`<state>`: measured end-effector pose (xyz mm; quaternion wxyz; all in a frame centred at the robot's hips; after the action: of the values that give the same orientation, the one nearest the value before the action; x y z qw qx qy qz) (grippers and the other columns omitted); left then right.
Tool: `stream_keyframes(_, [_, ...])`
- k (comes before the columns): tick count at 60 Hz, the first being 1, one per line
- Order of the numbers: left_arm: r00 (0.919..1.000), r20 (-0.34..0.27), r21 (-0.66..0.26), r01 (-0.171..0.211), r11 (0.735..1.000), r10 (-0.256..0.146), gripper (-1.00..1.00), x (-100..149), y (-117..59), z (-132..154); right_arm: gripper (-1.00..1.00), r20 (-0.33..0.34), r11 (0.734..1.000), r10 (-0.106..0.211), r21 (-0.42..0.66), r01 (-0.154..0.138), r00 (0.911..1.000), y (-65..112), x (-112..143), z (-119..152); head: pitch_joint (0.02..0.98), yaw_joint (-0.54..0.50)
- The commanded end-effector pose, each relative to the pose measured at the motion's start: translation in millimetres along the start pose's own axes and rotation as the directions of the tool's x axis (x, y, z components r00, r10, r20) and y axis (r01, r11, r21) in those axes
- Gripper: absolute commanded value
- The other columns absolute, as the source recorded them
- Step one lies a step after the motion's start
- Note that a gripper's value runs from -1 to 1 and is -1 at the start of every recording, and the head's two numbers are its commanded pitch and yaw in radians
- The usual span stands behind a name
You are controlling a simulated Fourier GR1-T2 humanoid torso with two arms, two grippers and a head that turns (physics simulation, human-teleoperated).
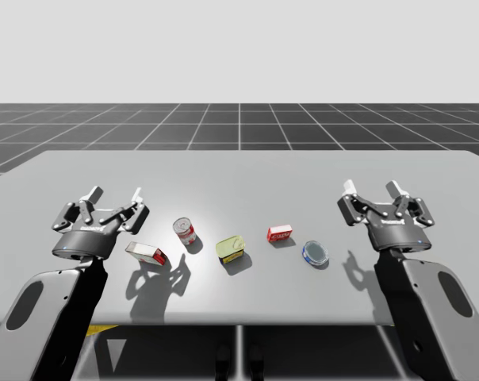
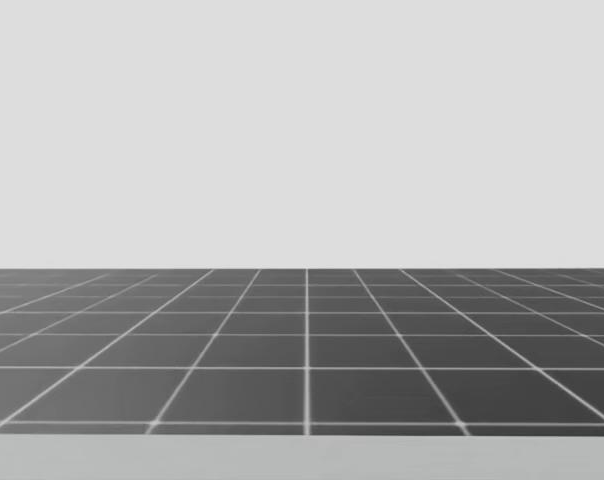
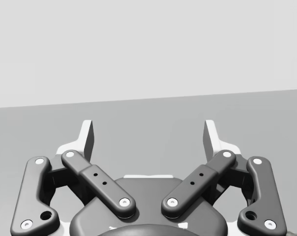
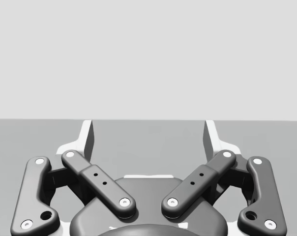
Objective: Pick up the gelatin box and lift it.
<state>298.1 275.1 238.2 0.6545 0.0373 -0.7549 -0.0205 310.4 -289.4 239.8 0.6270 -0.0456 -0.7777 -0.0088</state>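
Note:
A small red gelatin box (image 1: 279, 232) lies flat on the grey table (image 1: 239, 175), right of the middle. My left gripper (image 1: 114, 196) hovers open at the table's left side, well away from that box. My right gripper (image 1: 371, 189) hovers open at the right side, a little right of and beyond the box. In the left wrist view my left gripper (image 3: 148, 135) holds nothing between its fingers, with bare table ahead. In the right wrist view my right gripper (image 4: 148, 135) is likewise wide apart with nothing in it.
A red and white box (image 1: 146, 253) lies beside my left arm. A red can (image 1: 185, 231) stands upright, a yellow-green tin (image 1: 230, 249) sits mid-table, and a flat blue can (image 1: 315, 253) lies near the small red box. The head view looks past the table's far edge (image 2: 302, 455) at the dark gridded floor (image 2: 302, 350).

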Motion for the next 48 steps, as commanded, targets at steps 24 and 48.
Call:
stream_keyframes(24, [0.9999, -0.012, -0.004, 0.007, 1.0, -0.007, -1.0, -1.7, -1.1, -0.4, -1.0, -0.025, 1.0, -0.005, 0.006, 0.005, 0.9997, 0.8, -0.7, -3.7, 0.339, 0.01])
stream_keyframes(48, [0.9997, -0.018, -0.023, 0.013, 1.0, -0.013, -1.0, -2.9, -2.7, -0.7, -1.0, -0.034, 1.0, 0.026, -0.005, -0.026, 0.9991, 2.2, -4.6, -5.4, 0.684, -0.08])
